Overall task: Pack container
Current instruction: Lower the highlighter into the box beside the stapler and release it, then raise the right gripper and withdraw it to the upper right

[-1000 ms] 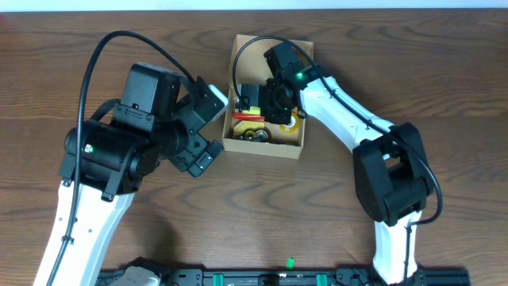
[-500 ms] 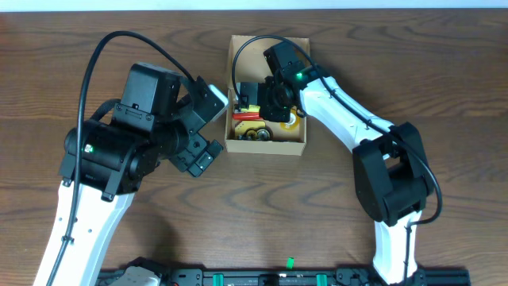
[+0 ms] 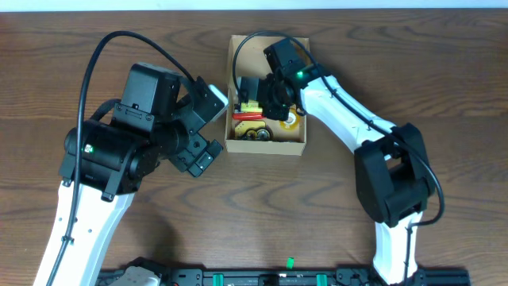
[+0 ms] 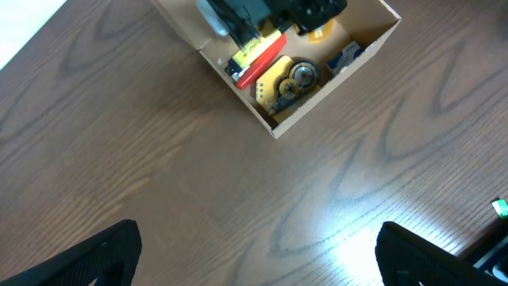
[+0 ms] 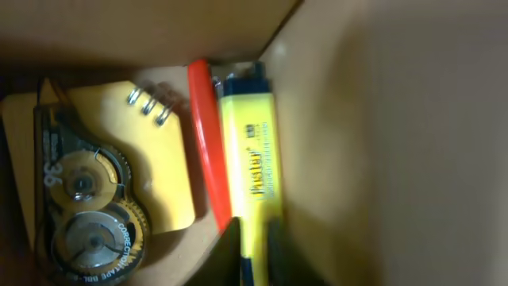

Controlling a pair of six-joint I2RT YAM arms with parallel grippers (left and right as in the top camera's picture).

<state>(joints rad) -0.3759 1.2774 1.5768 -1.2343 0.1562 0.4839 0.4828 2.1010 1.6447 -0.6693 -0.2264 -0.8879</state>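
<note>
The open tan cardboard container stands at the table's middle back, and also shows in the left wrist view. My right gripper reaches into its left side and is closing beside a yellow highlighter, which lies along the box wall. A red pen lies beside the highlighter. A yellow spiral notepad with a correction tape dispenser on it lies beyond the pen. My left gripper is open and empty above bare table, left of the container.
A yellow tape roll and a small blue item lie in the container's right part. Dark wooden table spreads on all sides. The table's back edge runs just behind the container.
My right gripper has barely moved inside the container, and the container has turned a little. The left arm has not moved.
</note>
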